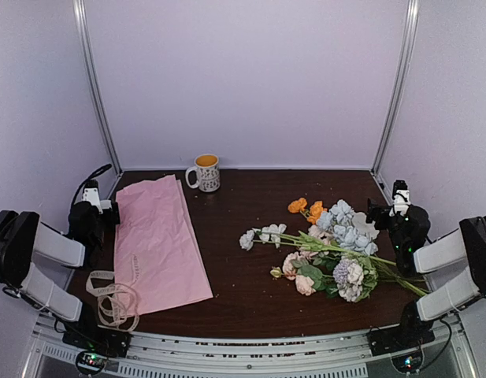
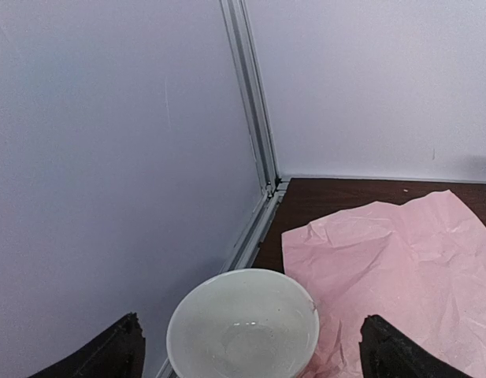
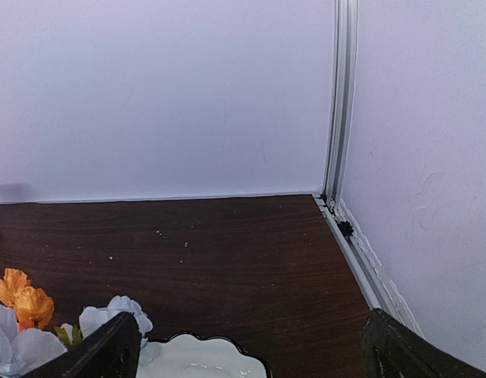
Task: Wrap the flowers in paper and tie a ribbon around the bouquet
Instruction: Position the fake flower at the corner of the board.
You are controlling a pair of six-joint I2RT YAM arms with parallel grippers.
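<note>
The pale pink paper (image 1: 157,242) lies flat on the left half of the table; the left wrist view shows its crumpled corner (image 2: 400,268). A cream ribbon (image 1: 113,301) lies in loose loops at the paper's near left corner. The flowers (image 1: 331,250) lie loose on the right, stems toward the right arm; orange and pale blue blooms (image 3: 26,303) show in the right wrist view. My left gripper (image 1: 97,206) (image 2: 254,358) stands open by the paper's left edge. My right gripper (image 1: 384,213) (image 3: 254,350) stands open beside the blooms. No wrapped bouquet is in view.
A patterned mug (image 1: 205,172) stands at the back, near the paper's far corner. A white bowl (image 2: 243,327) sits below my left fingers, untouched. A white scalloped dish (image 3: 199,361) lies under my right gripper. Enclosure walls and metal posts (image 2: 254,118) close in both sides.
</note>
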